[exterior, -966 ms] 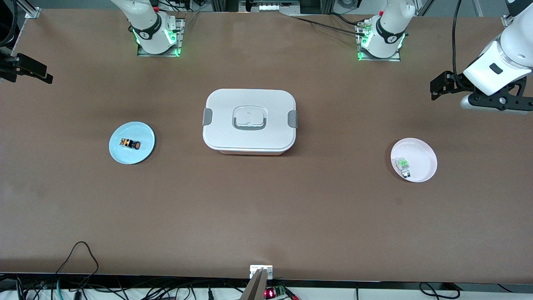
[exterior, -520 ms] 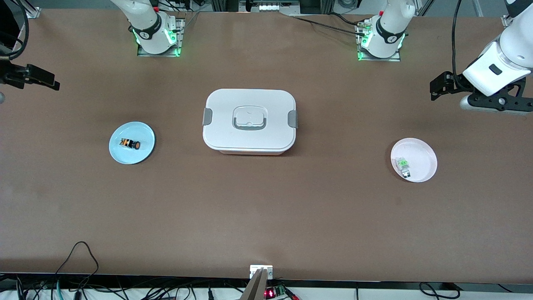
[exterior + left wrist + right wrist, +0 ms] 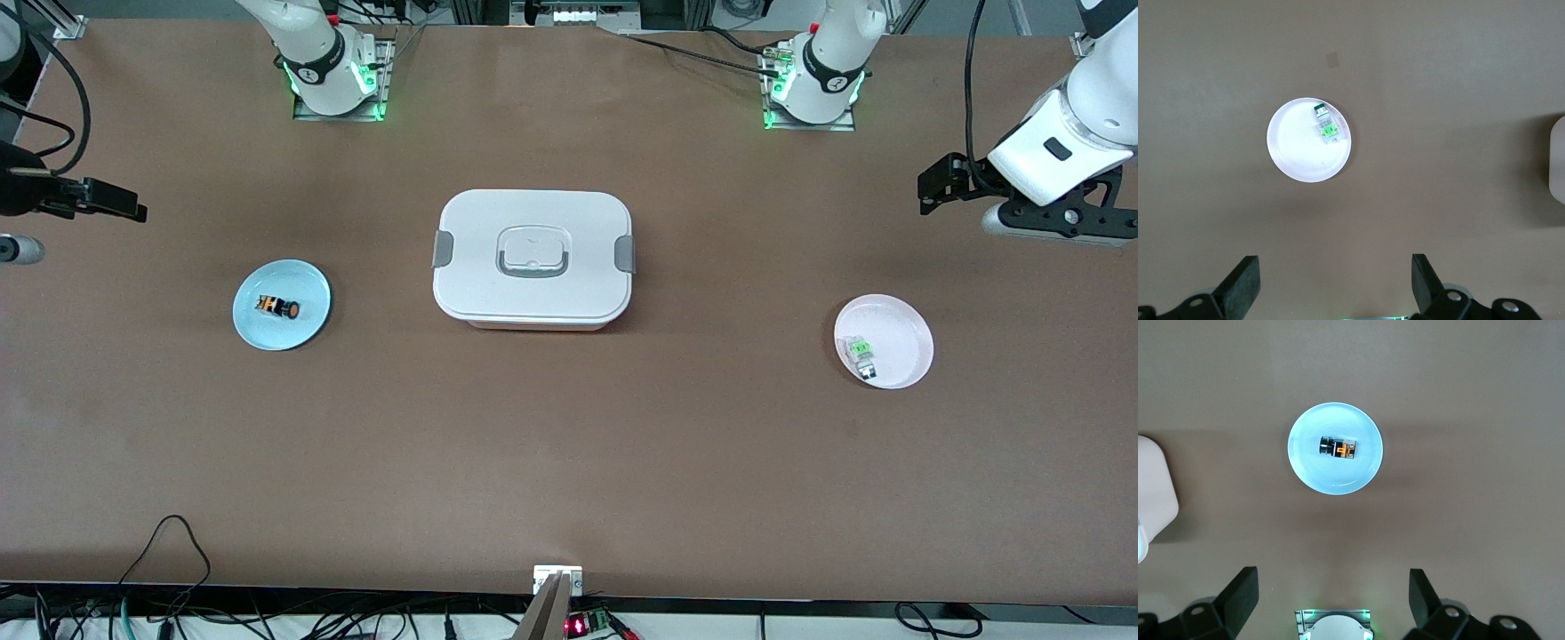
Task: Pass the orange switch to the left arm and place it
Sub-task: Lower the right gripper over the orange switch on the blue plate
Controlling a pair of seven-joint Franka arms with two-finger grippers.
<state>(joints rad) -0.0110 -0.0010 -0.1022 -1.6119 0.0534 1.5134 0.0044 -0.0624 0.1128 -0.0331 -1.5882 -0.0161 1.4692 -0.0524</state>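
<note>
The orange switch (image 3: 277,308) (image 3: 1338,448), black with an orange middle, lies on a pale blue plate (image 3: 302,324) (image 3: 1305,470) toward the right arm's end of the table. The white box (image 3: 532,258) stands shut at the table's middle; its edge shows in both wrist views (image 3: 1155,497) (image 3: 1558,160). My right gripper (image 3: 120,203) (image 3: 1331,583) hangs high over the table's edge at that end, open and empty, apart from the plate. My left gripper (image 3: 933,188) (image 3: 1333,270) hangs open and empty over the left arm's end.
A pale pink plate (image 3: 907,333) (image 3: 1295,157) toward the left arm's end holds a pale grey switch with a green part (image 3: 861,354) (image 3: 1326,125). The arms' bases (image 3: 333,84) (image 3: 813,89) stand along the edge farthest from the front camera. Cables lie along the nearest edge.
My right gripper has come in from the table's end, toward the blue plate's side. The left arm has barely moved. Both grippers stay open.
</note>
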